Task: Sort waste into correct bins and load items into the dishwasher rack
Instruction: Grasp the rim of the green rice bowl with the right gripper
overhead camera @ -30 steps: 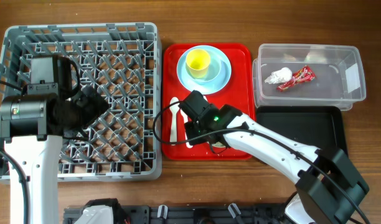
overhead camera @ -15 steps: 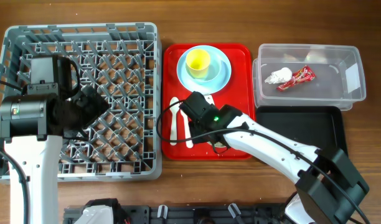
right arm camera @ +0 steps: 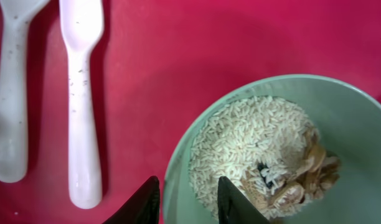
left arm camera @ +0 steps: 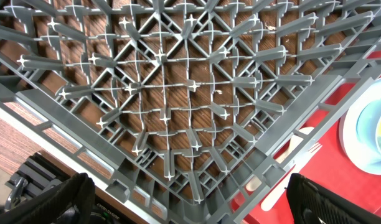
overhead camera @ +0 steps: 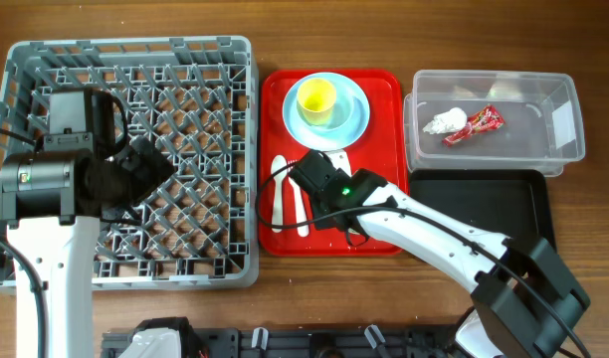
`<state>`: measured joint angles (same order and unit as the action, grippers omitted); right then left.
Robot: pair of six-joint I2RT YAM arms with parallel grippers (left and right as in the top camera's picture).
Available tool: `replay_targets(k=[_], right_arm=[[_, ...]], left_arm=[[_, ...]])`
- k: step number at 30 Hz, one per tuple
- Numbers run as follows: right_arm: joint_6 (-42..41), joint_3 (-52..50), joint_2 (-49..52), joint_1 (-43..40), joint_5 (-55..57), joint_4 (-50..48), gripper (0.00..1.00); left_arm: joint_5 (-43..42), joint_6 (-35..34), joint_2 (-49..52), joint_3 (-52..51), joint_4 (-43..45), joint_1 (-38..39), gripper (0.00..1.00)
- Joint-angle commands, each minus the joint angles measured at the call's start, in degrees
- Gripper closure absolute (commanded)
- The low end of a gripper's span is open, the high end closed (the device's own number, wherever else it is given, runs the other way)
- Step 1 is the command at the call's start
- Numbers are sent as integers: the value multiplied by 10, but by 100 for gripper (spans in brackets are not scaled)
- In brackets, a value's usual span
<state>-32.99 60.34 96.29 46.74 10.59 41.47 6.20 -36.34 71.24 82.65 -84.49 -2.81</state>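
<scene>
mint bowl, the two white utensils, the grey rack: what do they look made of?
Mint green bowl: probably matte plastic or melamine. It is smooth and even in colour, with no glaze shine.
White utensils: thin moulded plastic, slightly translucent, with dark specks on them.
Grey rack: hard moulded plastic with a satin finish, a uniform lattice with pale peg tops.
None of this is certain from looks alone.

On my overhead view the rack (overhead camera: 135, 44) fills the left half. Just right of it sits the tray (overhead camera: 384, 129), with the plate (overhead camera: 354, 119) at its upper end and the cup (overhead camera: 316, 97) on the plate. The cutlery (overhead camera: 278, 199) lies side by side along the tray's left edge. In my right wrist view the bowl (right arm camera: 340, 124) is at lower right of the cutlery, with rice (right arm camera: 240, 149) and scraps (right arm camera: 302, 174) in it. The tub (overhead camera: 543, 94) is at upper right, holding the napkin (overhead camera: 442, 122) left of the wrapper (overhead camera: 479, 124). The shallow bin (overhead camera: 484, 199) lies directly below the tub.
</scene>
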Motion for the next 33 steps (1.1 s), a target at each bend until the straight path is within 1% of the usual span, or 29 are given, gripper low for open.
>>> replay_targets(k=[1, 5, 8, 24, 27, 29, 30, 31, 32, 33], right_arm=[[-7, -9, 7, 1, -20, -1, 70], [-16, -23, 8, 1, -16, -28, 72], [-19, -24, 8, 1, -14, -32, 77], [-19, -38, 9, 1, -2, -42, 76], [-15, -38, 9, 1, -43, -41, 75], [-15, -38, 9, 1, -47, -41, 76], [-15, -38, 9, 1, -47, -41, 77], [-15, -38, 9, 1, -47, -39, 81], [-14, -38, 9, 1, -47, -37, 85], [-7, -38, 9, 1, -47, -35, 92]], left_arm=[[8, 0, -2, -2, 0, -4, 0], [8, 0, -2, -2, 0, -4, 0], [8, 0, -2, -2, 0, -4, 0], [8, 0, -2, -2, 0, -4, 0], [8, 0, -2, -2, 0, -4, 0], [8, 0, -2, -2, 0, -4, 0], [8, 0, -2, -2, 0, -4, 0], [8, 0, -2, -2, 0, -4, 0], [8, 0, -2, -2, 0, -4, 0], [8, 0, -2, -2, 0, -4, 0]])
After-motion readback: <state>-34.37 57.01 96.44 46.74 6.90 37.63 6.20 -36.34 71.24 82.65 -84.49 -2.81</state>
